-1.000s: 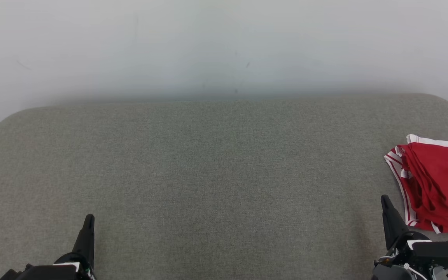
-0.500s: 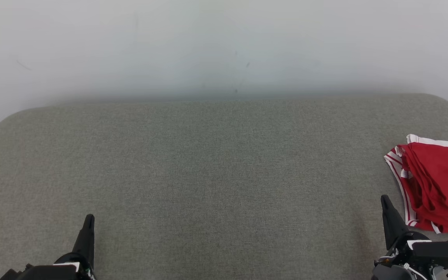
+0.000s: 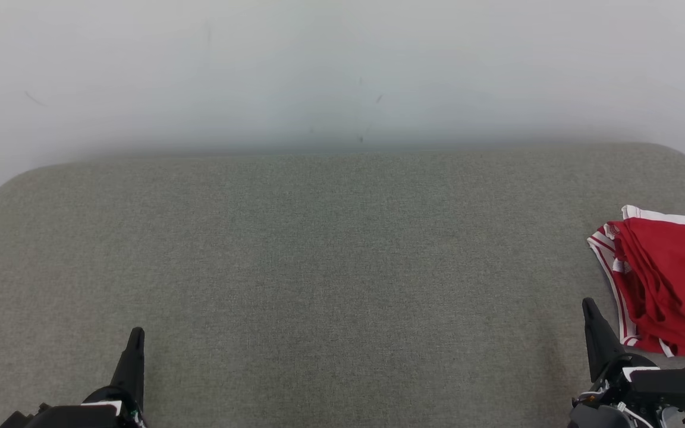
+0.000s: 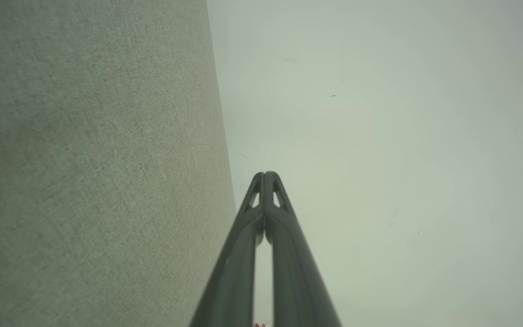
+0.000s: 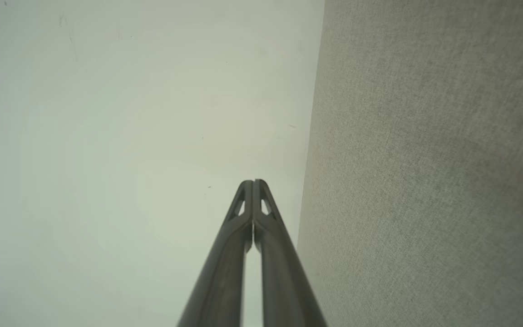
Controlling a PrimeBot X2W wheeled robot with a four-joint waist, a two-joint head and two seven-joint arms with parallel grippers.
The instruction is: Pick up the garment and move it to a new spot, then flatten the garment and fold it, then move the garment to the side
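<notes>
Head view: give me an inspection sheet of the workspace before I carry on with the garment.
Surface: grey fabric pad, flat, with rounded far corners.
Job's things: red garment with white trim, bunched at the pad's right edge, partly cut off by the picture's edge.
Clutter: nothing seen.
End effectors: left end effector shut, holding nothing, lower left; right end effector shut, holding nothing, just left of the garment.
Cables: thin white wires at the right wrist.
Surroundings: pale wall behind the pad, with a few small dark marks.
</notes>
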